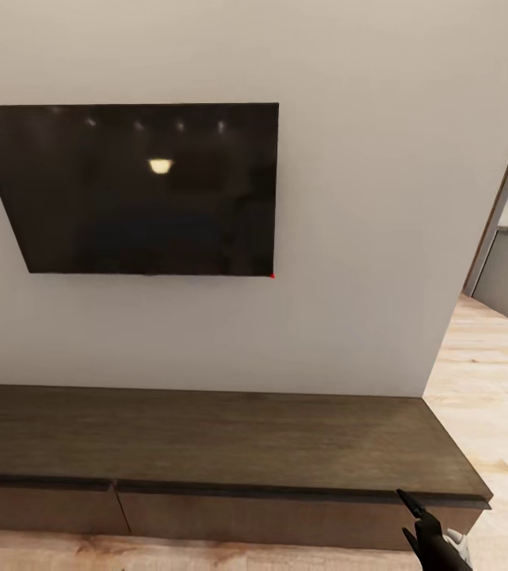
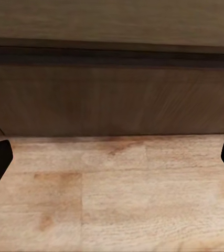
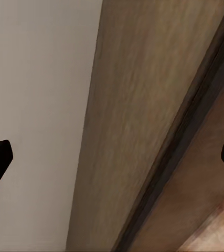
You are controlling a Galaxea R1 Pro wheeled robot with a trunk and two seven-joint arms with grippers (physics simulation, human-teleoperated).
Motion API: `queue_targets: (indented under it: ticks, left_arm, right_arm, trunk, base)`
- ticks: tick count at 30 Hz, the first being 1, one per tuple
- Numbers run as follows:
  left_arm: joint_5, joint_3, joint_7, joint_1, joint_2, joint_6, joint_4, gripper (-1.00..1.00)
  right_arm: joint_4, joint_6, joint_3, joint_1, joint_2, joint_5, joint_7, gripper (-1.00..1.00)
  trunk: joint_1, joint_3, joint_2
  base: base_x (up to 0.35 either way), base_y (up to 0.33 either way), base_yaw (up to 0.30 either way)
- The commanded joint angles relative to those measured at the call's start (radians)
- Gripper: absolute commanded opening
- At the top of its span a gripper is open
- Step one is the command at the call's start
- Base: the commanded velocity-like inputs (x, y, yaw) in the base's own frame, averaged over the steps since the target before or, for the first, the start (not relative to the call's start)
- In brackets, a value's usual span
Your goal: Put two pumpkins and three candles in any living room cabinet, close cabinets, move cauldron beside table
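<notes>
Cabinet (image 1: 230, 444): a long, low, dark-brown wooden unit standing against the pale wall, its flat top bare; it runs from the left edge of the head view to near the wall's corner on the right.
Cabinet fronts: wide and handle-less, split by a thin vertical seam toward the left; all sit flush under the overhanging top, so what lies inside cannot be seen.
Cabinet up close: the left wrist view shows a drawer front (image 2: 112, 94) meeting the floor; the right wrist view shows the top (image 3: 138, 121) running along the wall, with its dark edge beside it.
Screen (image 1: 139, 190): a dark flat panel mounted on the wall above the cabinet, reflecting a ceiling light.
Floor (image 1: 491, 396): light wood planks, passing the cabinet's right end toward a doorway with grey units beyond.
Right gripper (image 3: 112, 155): dark fingers wide apart, nothing between them, poised at the cabinet's right front corner.
Left gripper (image 2: 112, 157): fingers spread wide, empty, low before the drawer front.
</notes>
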Motion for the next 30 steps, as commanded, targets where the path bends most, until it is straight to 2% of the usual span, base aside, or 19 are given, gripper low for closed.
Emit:
queue_targets:
  ticks: [1,8,11,30]
  left_arm:
    - [0.004,0.000,-0.004,0.000,0.000,-0.001,0.000,1.00]
    - [0.003,0.000,-0.005,0.000,0.000,-0.001,0.003,1.00]
    - [0.003,0.000,-0.005,0.000,0.000,-0.001,0.003,1.00]
    - [0.002,0.000,-0.005,0.000,0.000,-0.001,0.004,1.00]
  right_arm:
    - [0.001,0.009,-0.002,-0.001,0.000,-0.008,0.017,1.00]
    - [0.002,0.010,-0.002,-0.001,-0.002,-0.007,0.122,1.00]
    - [0.002,0.011,-0.002,-0.001,-0.003,-0.006,0.145,1.00]
    - [0.003,0.010,-0.001,-0.001,0.000,-0.006,0.162,1.00]
  trunk:
    - [0.004,-0.004,-0.008]
    - [0.031,-0.026,-0.057]
    - [0.042,-0.035,-0.078]
    - [0.115,-0.095,-0.211]
  base:
    - [0.000,0.000,0.000]
    - [0.000,0.000,0.000]
    - [0.000,0.000,0.000]
    - [0.000,0.000,0.000]
